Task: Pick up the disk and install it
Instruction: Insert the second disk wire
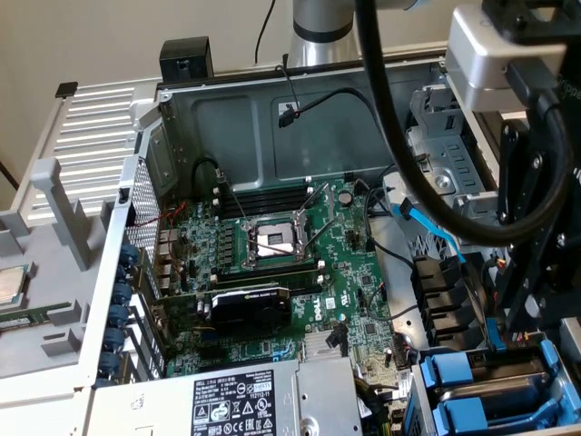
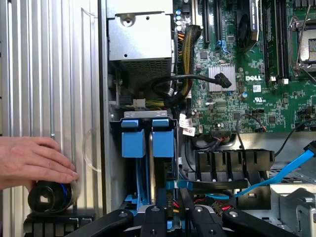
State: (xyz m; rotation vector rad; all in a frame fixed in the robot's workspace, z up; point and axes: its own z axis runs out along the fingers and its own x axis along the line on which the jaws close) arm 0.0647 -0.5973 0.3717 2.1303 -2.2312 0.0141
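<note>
The black jointed links of the hand (image 2: 168, 228) are seen closest, hung directly over the drive bay (image 2: 148, 114). Whether the hand is open or closed cannot be told, and nothing is seen to be held in it.

Two alike carriers of bright blue plastic, smooth and rectangular, are seated upright side by side in the bay. The one nearer the circuit board (image 2: 237, 79) is taken for the disk (image 2: 163, 140), and the other carrier (image 2: 133, 140) stands a narrow gap from it on the side of the case wall. Only their blue fronts are shown; no metal body or label can be made out. In the exterior view both blue fronts (image 1: 463, 395) lie low, at the view's right.

The bay is framed in bare grey sheet metal. Beyond it, a boxy steel power supply (image 2: 140, 37) is fixed, from which a bundle of black and yellow wires (image 2: 185, 64) is led. Beside the bay, black plastic sockets (image 2: 232, 163) are set in a row, and a flat light-blue cable (image 2: 276, 175) is strung across them towards the hand.

On the bay's other side a ribbed grey panel (image 2: 49, 74) is laid, where a person's hand (image 2: 32, 160) is rested on a small black cylinder (image 2: 47, 197).

Little open room is left around the bay: wall, cables and sockets crowd its edges.
</note>
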